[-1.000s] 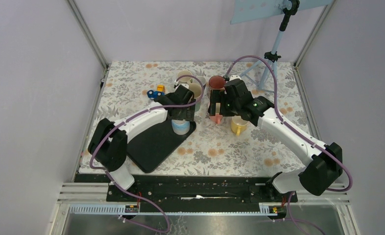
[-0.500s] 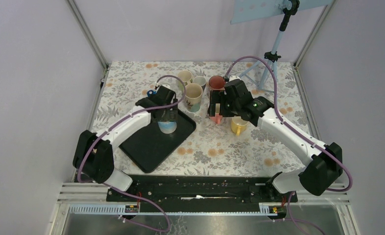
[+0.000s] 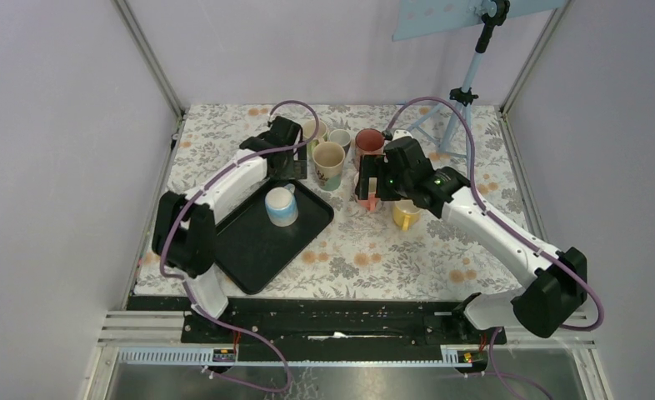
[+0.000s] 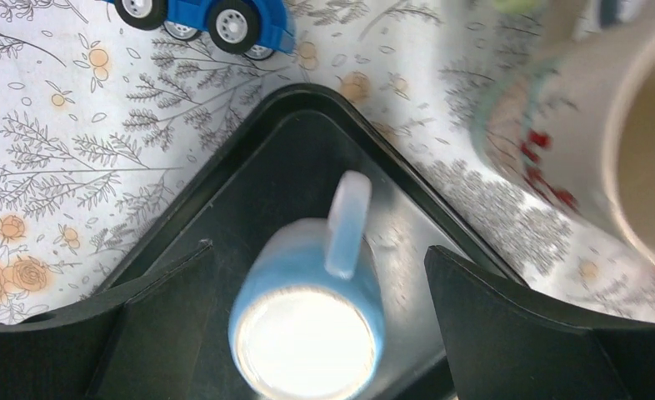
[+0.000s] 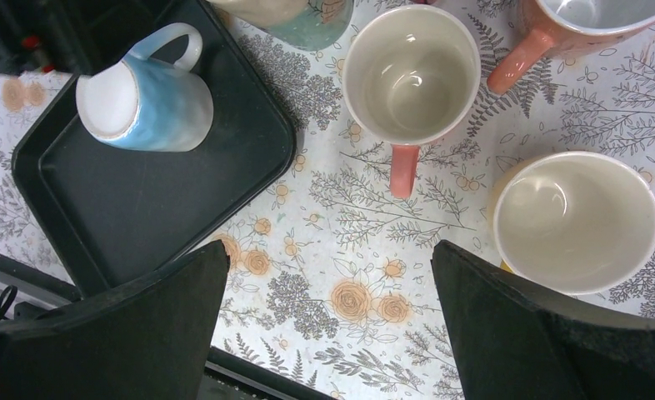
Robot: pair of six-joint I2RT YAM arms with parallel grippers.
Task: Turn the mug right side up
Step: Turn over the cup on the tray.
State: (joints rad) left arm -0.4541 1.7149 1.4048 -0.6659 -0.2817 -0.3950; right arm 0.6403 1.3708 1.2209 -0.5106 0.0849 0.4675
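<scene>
Withdrawing: left gripper (image 4: 317, 248), fingers spread, empty. Blue mug (image 4: 307, 333) let go, now below and between fingers on black tray (image 4: 291, 158), white base seemingly up; flip judged undone.

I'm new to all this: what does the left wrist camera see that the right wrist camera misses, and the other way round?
Only the left wrist view shows the toy car, at its top edge. Only the right wrist view shows the pink-handled mug, the yellow mug and the orange mug, all open side up. Both show the blue mug, standing base up on the tray.
</scene>
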